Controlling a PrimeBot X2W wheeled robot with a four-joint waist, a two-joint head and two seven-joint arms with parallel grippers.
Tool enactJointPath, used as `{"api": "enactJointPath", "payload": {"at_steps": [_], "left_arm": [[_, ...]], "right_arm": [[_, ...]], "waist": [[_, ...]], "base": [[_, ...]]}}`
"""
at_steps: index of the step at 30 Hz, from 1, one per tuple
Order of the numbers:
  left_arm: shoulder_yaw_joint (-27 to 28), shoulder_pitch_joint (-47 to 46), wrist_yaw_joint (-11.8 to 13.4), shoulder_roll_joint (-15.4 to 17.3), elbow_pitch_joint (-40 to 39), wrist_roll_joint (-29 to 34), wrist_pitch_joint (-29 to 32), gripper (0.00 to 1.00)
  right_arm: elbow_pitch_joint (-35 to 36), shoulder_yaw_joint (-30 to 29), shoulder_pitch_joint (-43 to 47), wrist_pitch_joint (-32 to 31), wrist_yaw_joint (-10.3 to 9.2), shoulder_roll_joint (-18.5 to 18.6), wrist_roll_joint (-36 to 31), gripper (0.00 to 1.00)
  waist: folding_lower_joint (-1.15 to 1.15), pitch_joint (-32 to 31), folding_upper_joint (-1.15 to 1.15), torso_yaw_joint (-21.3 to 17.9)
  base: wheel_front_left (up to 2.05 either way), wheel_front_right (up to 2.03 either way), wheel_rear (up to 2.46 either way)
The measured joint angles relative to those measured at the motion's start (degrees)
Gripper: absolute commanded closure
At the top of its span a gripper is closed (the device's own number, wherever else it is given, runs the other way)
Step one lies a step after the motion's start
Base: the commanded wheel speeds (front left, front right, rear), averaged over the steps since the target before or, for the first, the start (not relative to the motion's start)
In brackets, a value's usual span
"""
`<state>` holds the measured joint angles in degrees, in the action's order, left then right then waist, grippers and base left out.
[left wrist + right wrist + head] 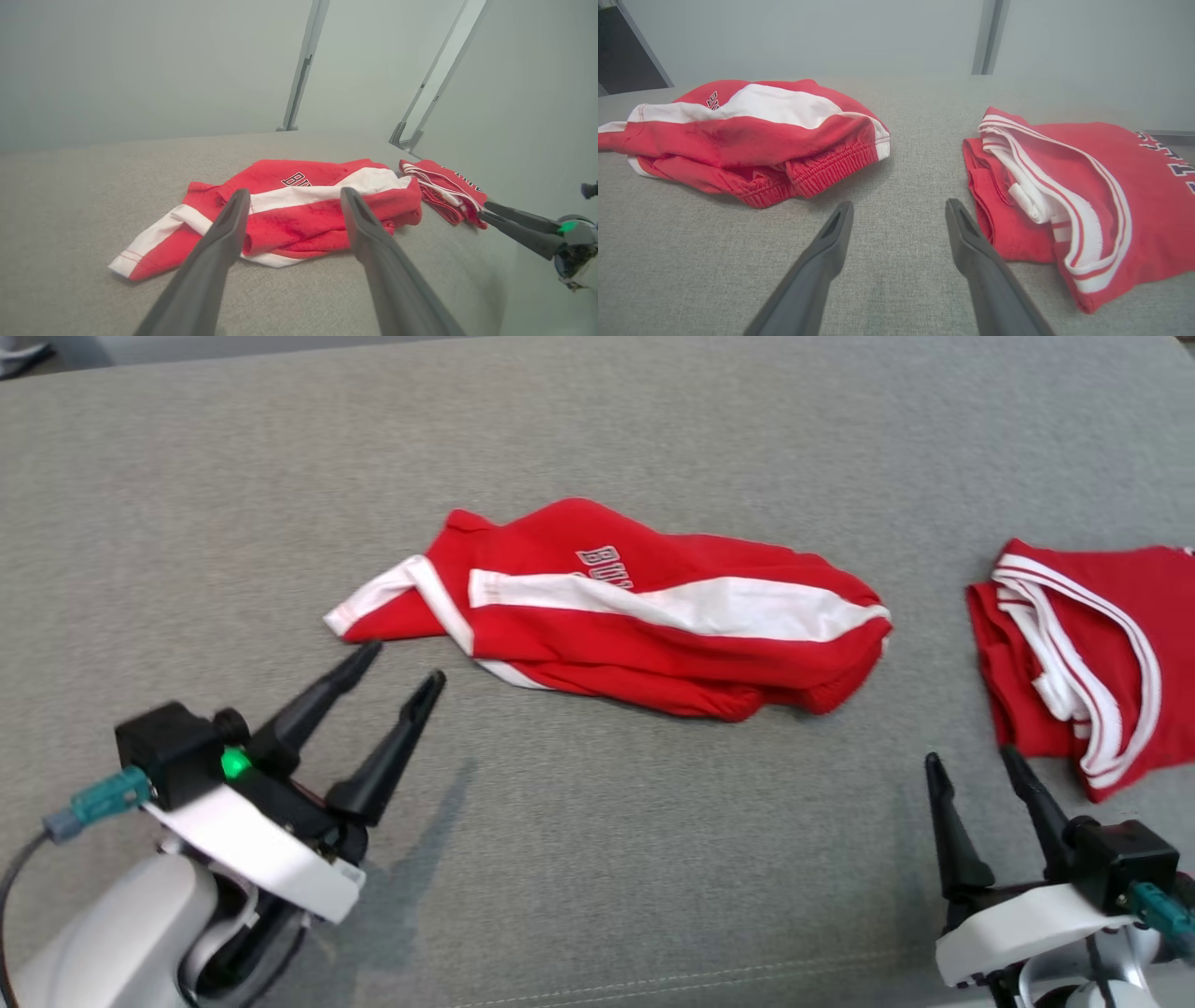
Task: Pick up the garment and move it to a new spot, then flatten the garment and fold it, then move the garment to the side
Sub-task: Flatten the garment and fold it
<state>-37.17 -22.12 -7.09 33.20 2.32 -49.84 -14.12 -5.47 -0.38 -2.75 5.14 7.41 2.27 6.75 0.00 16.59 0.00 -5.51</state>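
A red garment (653, 625) with a broad white stripe and white lettering lies crumpled in the middle of the grey cloth surface; its elastic waistband (831, 163) faces my right gripper. My left gripper (405, 665) stands open just short of the garment's (299, 219) white-trimmed left end, with nothing between its fingers. A second red garment (1092, 653), folded and with white-striped trim, lies at the right edge. My right gripper (969, 756) is open and empty right beside this folded garment's (1064, 196) near left corner, pointing at the bare cloth between the two garments.
The grey cloth surface (597, 859) spreads wide in front of and behind the garments, with a stitched seam near its front edge. Pale walls and metal frame posts (299, 70) stand beyond the far edge.
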Motion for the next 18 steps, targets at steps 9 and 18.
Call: {"api": "enactJointPath", "payload": {"at_steps": [9,18], "left_arm": [[-0.9,-5.5,1.7,2.8,5.5,0.2,5.6,0.0],[-0.2,-5.6,5.4,4.0,5.9,0.1,8.6,0.0]], "right_arm": [[3.6,6.9,1.1,6.3,0.0,0.0,1.2,0.0],[6.5,9.2,3.0,8.0,0.0,0.0,1.4,0.0]], "waist": [[0.0,3.7,0.0,-8.3],[0.0,5.5,0.0,-13.7]], "base": [[0.0,0.0,0.0],[0.0,0.0,0.0]]}}
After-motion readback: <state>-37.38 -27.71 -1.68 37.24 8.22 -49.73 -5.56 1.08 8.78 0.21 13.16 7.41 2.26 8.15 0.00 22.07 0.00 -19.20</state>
